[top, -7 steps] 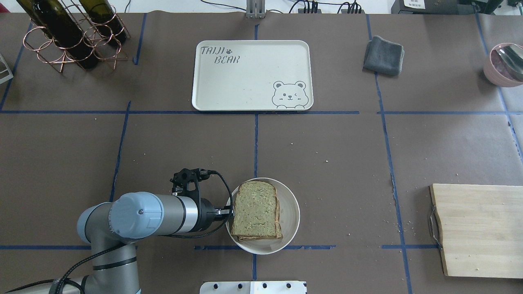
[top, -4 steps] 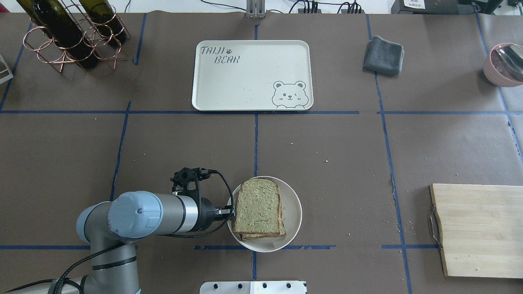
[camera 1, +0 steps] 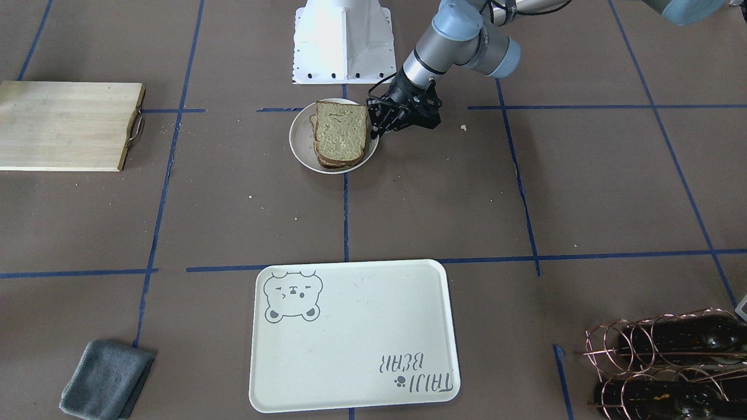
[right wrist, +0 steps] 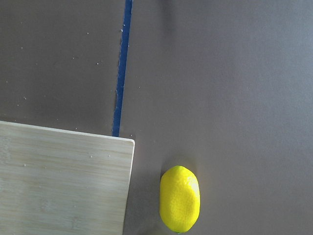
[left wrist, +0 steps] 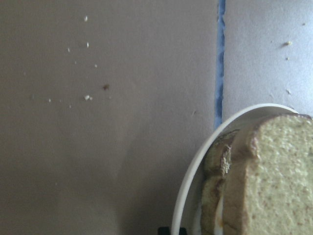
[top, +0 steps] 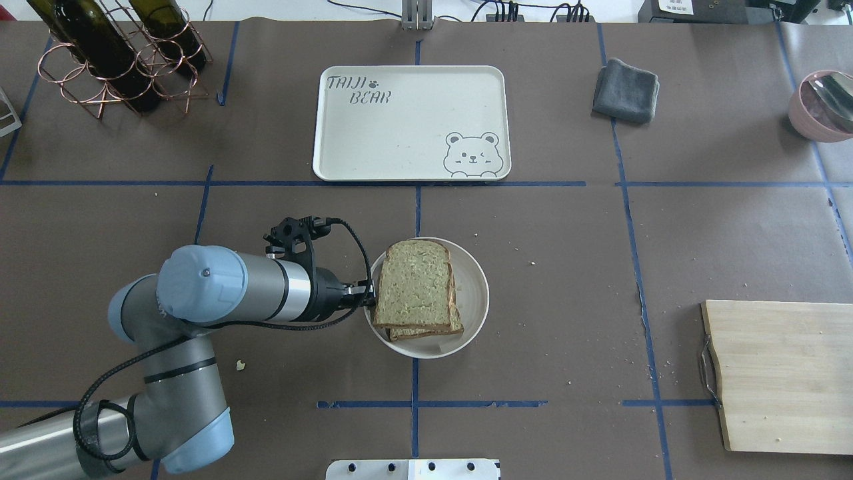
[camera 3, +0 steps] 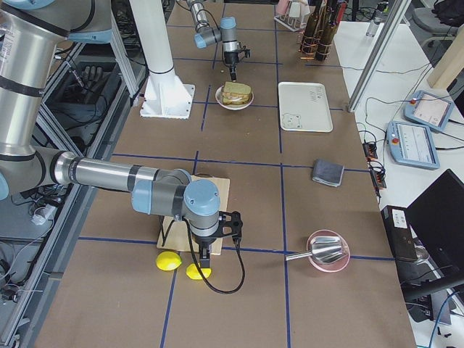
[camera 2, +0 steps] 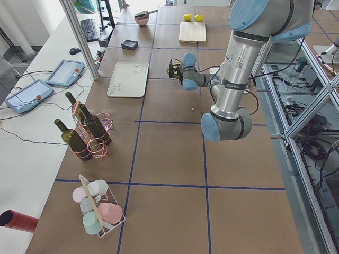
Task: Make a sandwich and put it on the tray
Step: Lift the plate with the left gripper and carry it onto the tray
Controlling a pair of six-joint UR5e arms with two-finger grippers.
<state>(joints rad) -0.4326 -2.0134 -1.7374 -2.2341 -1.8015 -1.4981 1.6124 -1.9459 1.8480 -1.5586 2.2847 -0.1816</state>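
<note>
Brown-crusted bread is stacked in two slices as the sandwich (top: 414,288), which is carried on a small round white plate (top: 474,300) near the middle of the table (top: 546,240). The plate's rim, on the side toward the robot's left, is pinched by the left pincer (top: 366,301), whose forearm is stretched out low and nearly level. In the left wrist view the curve of the rim and the crust edges of both slices are shown close up, and a dark fingertip (left wrist: 171,230) is just visible at the bottom edge. The tray (top: 400,133) is laid well apart from the plate, toward the far side of the table. The right pincer (camera 3: 206,255) is held low at the table's right end, near a wooden cutting board (top: 780,373); whether it is spread or pressed together cannot be told. A yellow lemon (right wrist: 180,198) is seen just beside the board's corner, not touching it.
</note>
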